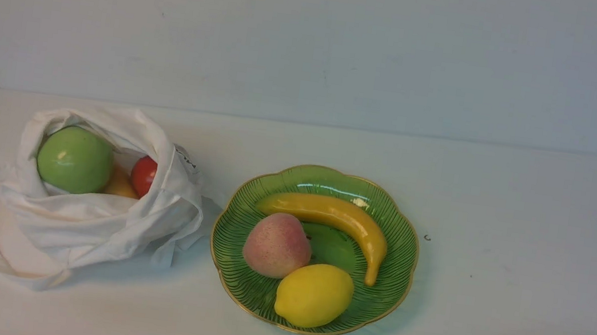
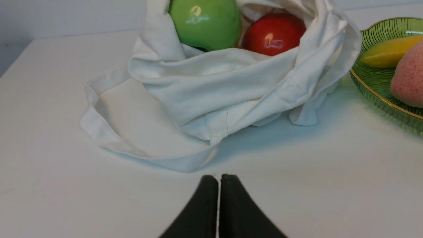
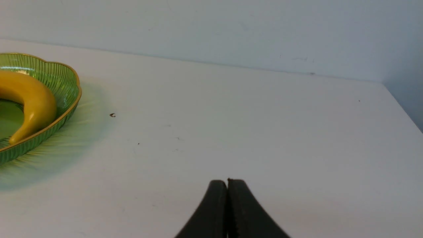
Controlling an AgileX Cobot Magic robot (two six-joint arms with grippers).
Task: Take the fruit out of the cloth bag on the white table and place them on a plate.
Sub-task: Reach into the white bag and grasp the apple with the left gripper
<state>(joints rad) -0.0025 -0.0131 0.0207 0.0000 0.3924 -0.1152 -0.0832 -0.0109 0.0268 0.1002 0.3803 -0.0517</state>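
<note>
Currently, I have a soft white cloth bag with strap handles at the left of the front view, lying on the plain white table with its mouth open. Inside the opening I see a big glossy green apple at the mouth's left side, a smaller round red fruit at its right side, and an orange-yellow fruit between them, partly hidden. One strap loops out onto the table toward the lower left of the frame, and some small dark lettering shows on the bag's right side.

Near the bag, around the lower centre of the frame, I see the shallow green glass plate with a scalloped gold rim. It carries a curved yellow banana along its upper and right part, a fuzzy pink peach left of its middle, and a bright yellow lemon in its lower part, close against the peach.

In its wrist view, my left gripper has its dark jaws together, with nothing between them. My right gripper also has its jaws together and empty, above the white table.
</note>
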